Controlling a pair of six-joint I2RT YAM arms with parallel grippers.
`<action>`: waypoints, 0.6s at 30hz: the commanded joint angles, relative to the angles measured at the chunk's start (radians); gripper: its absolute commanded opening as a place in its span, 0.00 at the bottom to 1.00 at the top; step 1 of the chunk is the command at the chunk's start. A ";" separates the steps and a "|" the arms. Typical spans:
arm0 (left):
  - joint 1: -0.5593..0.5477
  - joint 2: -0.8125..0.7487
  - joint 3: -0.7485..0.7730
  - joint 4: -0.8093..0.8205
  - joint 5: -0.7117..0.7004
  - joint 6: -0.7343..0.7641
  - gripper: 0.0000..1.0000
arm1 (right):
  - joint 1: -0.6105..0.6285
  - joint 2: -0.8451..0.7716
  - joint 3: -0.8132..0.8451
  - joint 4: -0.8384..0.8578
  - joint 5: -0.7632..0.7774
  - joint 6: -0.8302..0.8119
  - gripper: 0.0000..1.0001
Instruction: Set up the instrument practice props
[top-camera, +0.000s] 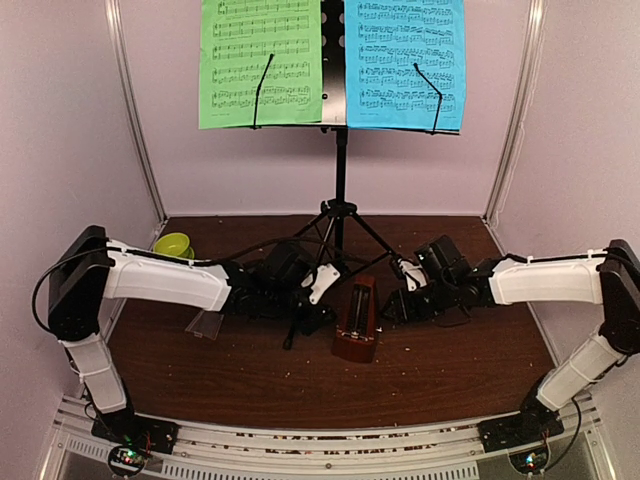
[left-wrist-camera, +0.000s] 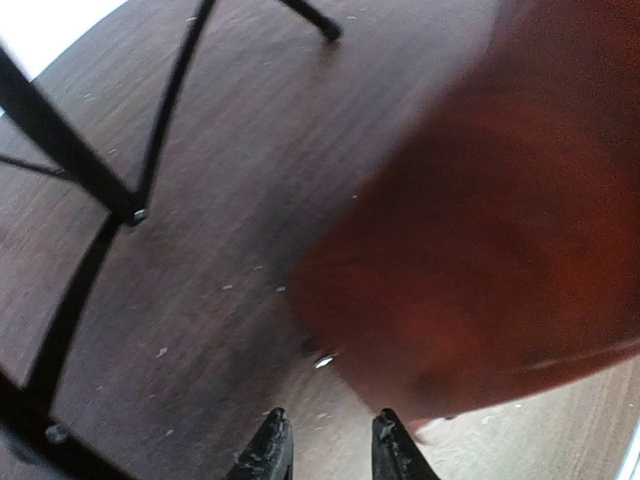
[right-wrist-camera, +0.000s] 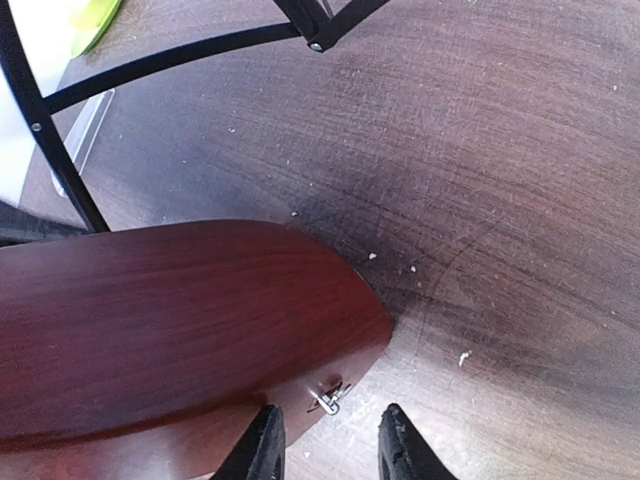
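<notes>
We start at the left gripper (left-wrist-camera: 330, 455). Only its two black fingertips (left-wrist-camera: 268, 452) show, at the bottom of its wrist view. They stand a narrow gap apart with bare table (left-wrist-camera: 200, 330) between them and nothing held. The reddish-brown metronome (left-wrist-camera: 480, 230) fills the right of that view, blurred. Its lower corner is just above the right-hand tip, and we cannot tell whether they touch.

On the right gripper (right-wrist-camera: 330, 450), the fingertips (right-wrist-camera: 262, 447) are likewise narrowly parted and grip nothing. The metronome's rounded edge sits just beyond them. A small metal catch (right-wrist-camera: 328, 401) on it lies right above the gap.

From overhead, both arms reach in low toward the middle of the table: the left arm (top-camera: 165, 280) from the left, the right arm (top-camera: 540, 280) from the right. The metronome stands upright between the two grippers, just in front of the music stand (top-camera: 340, 160). Its clear cover (top-camera: 205, 322) lies apart on the table, off to the left below the left forearm.

The music stand is upright at back centre, tripod legs spread. On its desk (top-camera: 333, 60) the green sheet (top-camera: 260, 60) sits left and the blue sheet (top-camera: 405, 60) right, each crossed by a thin black wire retainer (top-camera: 262, 90).

A small lime-green bowl (top-camera: 173, 244) rests in the back left corner. Pale specks dot the dark wood.
</notes>
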 joint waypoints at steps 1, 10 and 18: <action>-0.023 -0.002 -0.004 0.117 0.075 0.022 0.29 | -0.003 0.025 0.053 0.006 -0.029 -0.013 0.33; -0.047 -0.044 -0.044 0.155 0.085 -0.011 0.29 | -0.004 0.025 0.062 0.004 -0.059 -0.012 0.34; -0.013 -0.130 -0.133 0.178 0.058 -0.066 0.33 | -0.008 -0.098 -0.002 -0.061 -0.011 -0.034 0.45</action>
